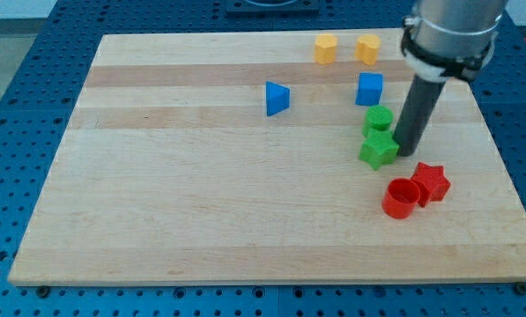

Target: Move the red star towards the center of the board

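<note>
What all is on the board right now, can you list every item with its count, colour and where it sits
board: one, light wood, fills most of the view
yellow blocks: two, side by side at the view's top
blue triangular block: one, upper middle
blue cube: one, below the yellow blocks
green blocks: two, touching, right of centre; lower one star-like
red star: one, lower right
red cylinder: one, against the star's left
my tip: one, dark rod, just right of the lower green block, above the red star
</note>
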Robot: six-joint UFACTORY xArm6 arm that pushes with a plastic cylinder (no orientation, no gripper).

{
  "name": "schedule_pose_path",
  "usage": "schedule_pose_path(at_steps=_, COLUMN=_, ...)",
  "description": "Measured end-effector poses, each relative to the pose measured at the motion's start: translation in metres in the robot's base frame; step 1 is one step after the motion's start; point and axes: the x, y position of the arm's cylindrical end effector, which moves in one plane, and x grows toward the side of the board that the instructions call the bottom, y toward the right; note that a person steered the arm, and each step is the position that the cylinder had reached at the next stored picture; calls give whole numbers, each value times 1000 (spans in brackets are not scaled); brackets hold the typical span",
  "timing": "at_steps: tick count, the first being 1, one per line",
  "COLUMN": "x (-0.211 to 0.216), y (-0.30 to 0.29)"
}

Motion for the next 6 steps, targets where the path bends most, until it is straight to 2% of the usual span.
schedule_pose_path(at_steps=1, x=14, y=-27)
schedule_pose_path(at_steps=2, x=12, y=4)
schedule_pose_path(at_steps=3, x=9, y=70)
schedule_pose_path(at_steps=4, x=31, y=112)
schedule_pose_path(at_steps=5, x=65, y=74)
schedule_pose_path(at_steps=6, x=83, y=-12)
